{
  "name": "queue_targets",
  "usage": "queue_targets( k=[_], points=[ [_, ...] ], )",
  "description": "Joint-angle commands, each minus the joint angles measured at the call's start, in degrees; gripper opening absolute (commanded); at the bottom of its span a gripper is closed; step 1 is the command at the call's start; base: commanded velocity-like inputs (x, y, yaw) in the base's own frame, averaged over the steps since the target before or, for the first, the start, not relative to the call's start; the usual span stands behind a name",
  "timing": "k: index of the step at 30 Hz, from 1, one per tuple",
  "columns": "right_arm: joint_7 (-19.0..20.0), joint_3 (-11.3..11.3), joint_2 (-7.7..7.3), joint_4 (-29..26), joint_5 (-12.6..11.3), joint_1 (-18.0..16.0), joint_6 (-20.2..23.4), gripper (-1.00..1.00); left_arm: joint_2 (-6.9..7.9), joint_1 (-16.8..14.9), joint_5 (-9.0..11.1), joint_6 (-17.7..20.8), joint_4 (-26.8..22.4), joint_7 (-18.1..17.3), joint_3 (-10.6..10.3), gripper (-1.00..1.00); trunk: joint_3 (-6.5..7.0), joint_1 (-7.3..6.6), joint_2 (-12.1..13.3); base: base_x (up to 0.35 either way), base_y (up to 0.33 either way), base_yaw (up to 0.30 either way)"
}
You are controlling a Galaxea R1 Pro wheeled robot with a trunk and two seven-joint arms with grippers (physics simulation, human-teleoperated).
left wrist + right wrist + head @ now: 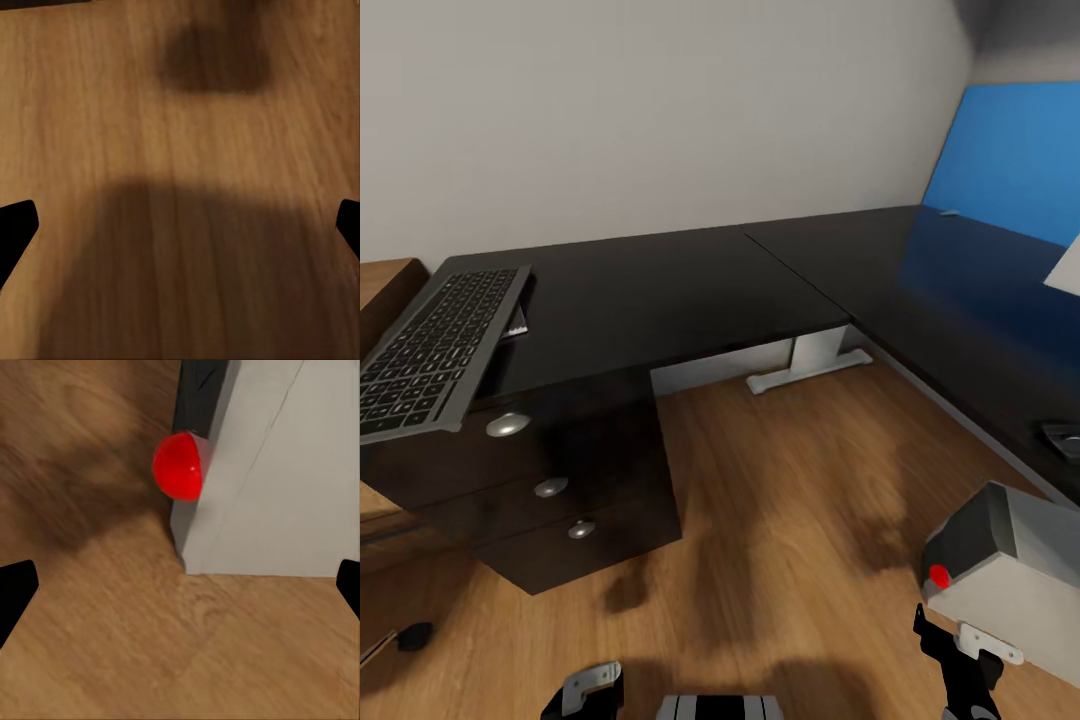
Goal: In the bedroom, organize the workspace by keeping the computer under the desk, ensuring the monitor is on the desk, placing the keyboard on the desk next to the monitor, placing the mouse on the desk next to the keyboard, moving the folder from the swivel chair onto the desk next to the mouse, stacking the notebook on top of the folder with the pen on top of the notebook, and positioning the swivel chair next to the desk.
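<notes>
Head view: the L-shaped desk point(690, 290) spans the frame, its black top mostly bare. The keyboard point(435, 350) lies on the wing above the drawers point(550, 480), tilted and overhanging the front edge, its long axis running away from the robot. A small dark object point(1066, 437), possibly the mouse, sits at the near edge of the other wing, just beyond the right gripper point(960, 670). The blue back panel point(1010, 150) stands at the far corner. On the wood floor point(780, 470) right beside and just ahead of the right gripper lies a grey-white body with a red dot point(1000, 560); it looks like the computer, down on the floor by the desk. The left gripper point(592, 690) hangs low over bare floor, well apart from it, so the right arm is plainly the nearer one.

Left wrist view: the left gripper's fingertips point(15, 232) stand wide apart over plain wood floor and shadow, holding nothing.

Right wrist view: the right gripper's fingertips point(16, 589) are likewise spread and empty. The white casing and red dot point(180, 465) lie straight ahead of them, near but not between them, with the casing's pale face running off toward one finger's side
</notes>
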Motion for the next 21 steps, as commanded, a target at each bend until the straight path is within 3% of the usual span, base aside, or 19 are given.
queue_targets(
  k=[1, 13, 21],
  points=[
    [-0.07, -0.31, 0.01, 0.02, 0.29, -0.03, -0.12, 1.00, 0.07, -0.03, 0.54, -0.25, 0.02, 0.39, -0.36, 1.00, -0.04, 0.01, -0.01, 0.150, 0.000, 0.000],
    [-0.07, -0.31, 0.01, 0.02, 0.31, -0.03, -0.12, 1.00, 0.09, -0.03, 0.54, -0.24, 0.02, 0.41, -0.42, 1.00, -0.04, 0.01, -0.01, 0.060, -0.007, 0.000],
    [-0.07, -0.31, 0.01, 0.01, 0.30, -0.03, -0.12, 1.00, 0.05, -0.03, 0.54, -0.25, 0.02, 0.42, -0.43, 1.00, -0.04, 0.01, -0.01, 0.169, -0.132, 0.000]
  ],
)
